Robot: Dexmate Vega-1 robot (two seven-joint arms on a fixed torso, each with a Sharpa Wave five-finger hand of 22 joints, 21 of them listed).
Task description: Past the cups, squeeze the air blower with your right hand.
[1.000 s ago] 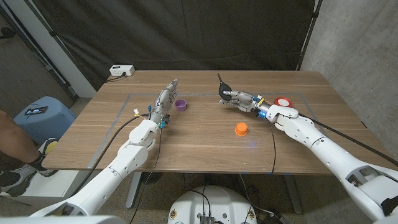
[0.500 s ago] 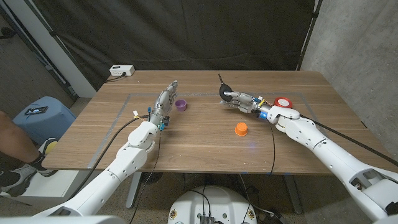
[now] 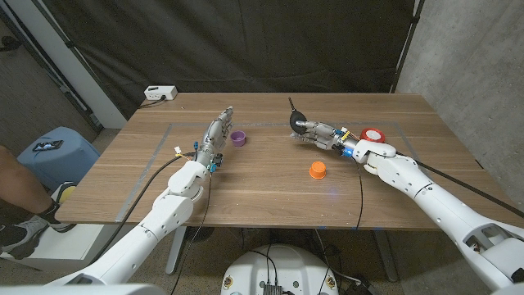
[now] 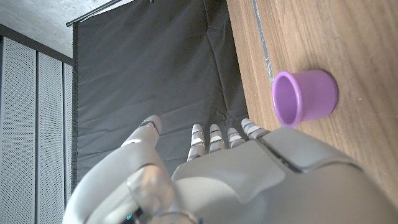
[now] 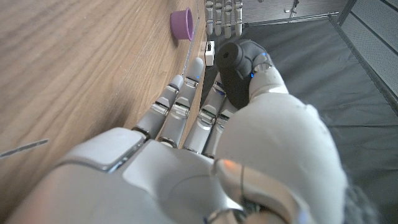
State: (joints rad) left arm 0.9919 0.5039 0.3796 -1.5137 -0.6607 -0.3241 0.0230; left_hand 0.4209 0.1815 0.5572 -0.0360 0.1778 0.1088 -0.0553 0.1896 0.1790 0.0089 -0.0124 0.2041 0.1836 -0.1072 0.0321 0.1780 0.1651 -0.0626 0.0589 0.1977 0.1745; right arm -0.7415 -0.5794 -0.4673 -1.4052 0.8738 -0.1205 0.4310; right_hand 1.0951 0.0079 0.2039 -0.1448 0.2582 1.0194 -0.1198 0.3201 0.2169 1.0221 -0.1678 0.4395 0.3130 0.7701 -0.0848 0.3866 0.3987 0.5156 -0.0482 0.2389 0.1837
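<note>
The black air blower [image 3: 295, 119] is held above the far middle of the table, its thin nozzle pointing up and back. My right hand [image 3: 318, 132] grips its bulb from the right; in the right wrist view the thumb lies over the black bulb [image 5: 235, 70] with the fingers [image 5: 177, 109] beside it. A purple cup [image 3: 237, 138] sits left of the blower, and an orange cup [image 3: 318, 170] sits nearer the front. My left hand [image 3: 215, 133] stands open just left of the purple cup [image 4: 305, 96], fingers straight, touching nothing.
A red and white tape roll [image 3: 373, 133] lies right of my right hand. A white power strip [image 3: 160, 93] rests at the far left corner. A blue stool [image 3: 51, 154] and a person's leg [image 3: 18, 192] are beside the table on the left.
My right hand has shifted slightly right together with the blower. The left hand and both cups are unmoved.
</note>
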